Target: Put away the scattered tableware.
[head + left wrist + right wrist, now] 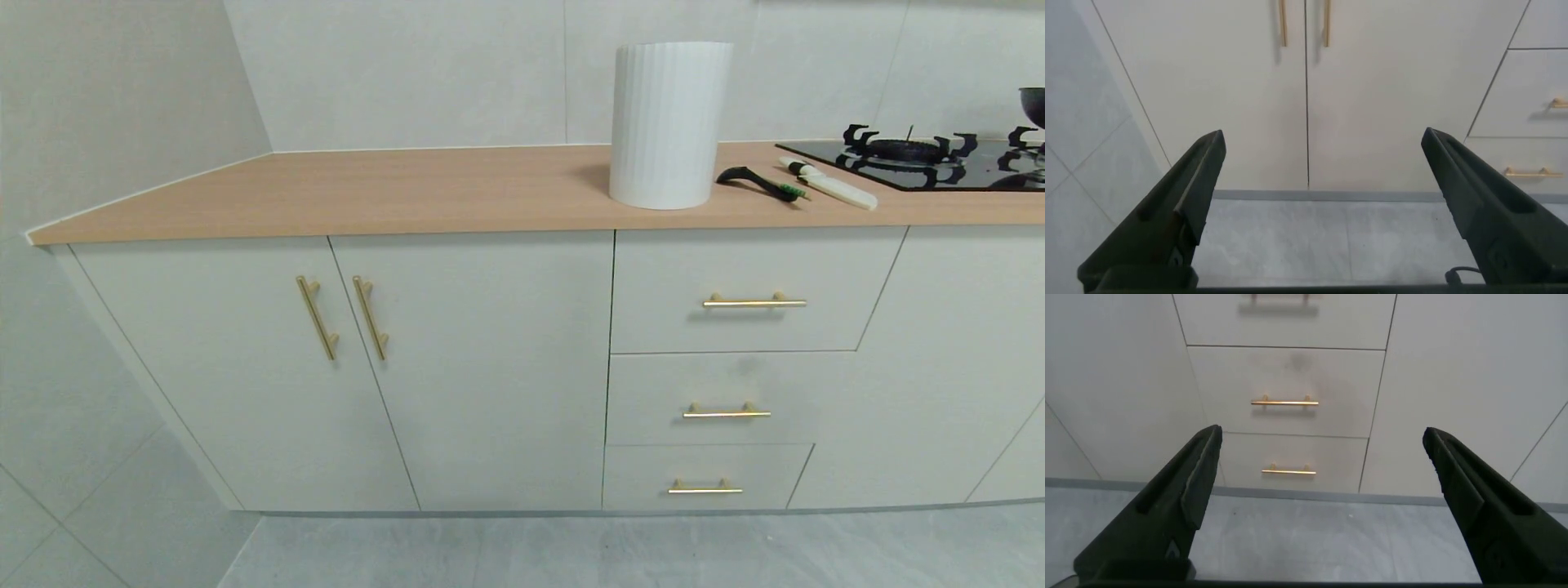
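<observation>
Tableware: utensil (pixel 755 181) and knife (pixel 829 184) are lying at three o'clock of holder (pixel 669 122), awaiting storage.
Grippers: left gripper (pixel 1321 140) and right gripper (pixel 1321 434) are hanging low, jaws apart, ready.

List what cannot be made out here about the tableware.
Head view: inside of the white ribbed container, hidden by its wall.
Head view: black utensil and white utensil, too small to identify.
Head view: dark pot, cut off by right edge.
Every view: contents of drawers, behind shut fronts.
</observation>
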Tool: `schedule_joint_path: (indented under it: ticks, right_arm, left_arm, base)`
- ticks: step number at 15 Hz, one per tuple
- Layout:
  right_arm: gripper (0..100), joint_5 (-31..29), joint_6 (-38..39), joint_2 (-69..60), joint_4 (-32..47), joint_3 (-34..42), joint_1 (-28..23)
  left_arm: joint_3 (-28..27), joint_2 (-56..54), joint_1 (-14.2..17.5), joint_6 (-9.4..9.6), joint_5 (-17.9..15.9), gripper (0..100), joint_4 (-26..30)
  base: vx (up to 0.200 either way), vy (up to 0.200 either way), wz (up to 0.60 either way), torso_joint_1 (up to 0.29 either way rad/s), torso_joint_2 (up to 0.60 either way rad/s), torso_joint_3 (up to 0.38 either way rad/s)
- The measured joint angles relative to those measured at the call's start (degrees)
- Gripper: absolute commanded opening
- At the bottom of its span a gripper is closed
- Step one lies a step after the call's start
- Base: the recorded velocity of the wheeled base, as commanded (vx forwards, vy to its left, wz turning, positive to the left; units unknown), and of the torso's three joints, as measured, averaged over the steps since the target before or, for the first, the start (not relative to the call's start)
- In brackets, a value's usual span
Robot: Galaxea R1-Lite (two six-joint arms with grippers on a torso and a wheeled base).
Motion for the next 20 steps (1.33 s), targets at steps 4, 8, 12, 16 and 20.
schedule_joint_path:
  ticks: [4,8,12,16,20]
  right_arm:
    - [100,0.0,-0.1,0.0,0.0,0.0,0.0]
    - [100,0.0,-0.1,0.0,0.0,0.0,0.0]
    - [100,0.1,-0.1,0.0,0.0,0.0,0.0]
    - [100,0.1,-0.1,0.0,0.0,0.0,0.0]
    - [100,0.1,-0.1,0.0,0.0,0.0,-0.1]
  left_arm:
    - [0.0,0.0,0.0,0.04,0.0,100,0.0]
    - [0.0,0.0,0.0,0.0,0.0,100,0.0]
    - [0.0,0.0,0.0,0.0,0.0,100,0.0]
    - [0.0,0.0,0.0,0.02,0.0,100,0.0]
    - [0.0,0.0,0.0,0.02,0.0,100,0.0]
  base:
    - [0.0,0.0,0.0,0.0,0.0,0.0]
    - [0.0,0.0,0.0,0.0,0.0,0.0]
    - [0.0,0.0,0.0,0.0,0.0,0.0]
    - [0.0,0.0,-0.15,0.002,0.0,-0.001]
    - [0.0,0.0,0.0,0.0,0.0,0.0]
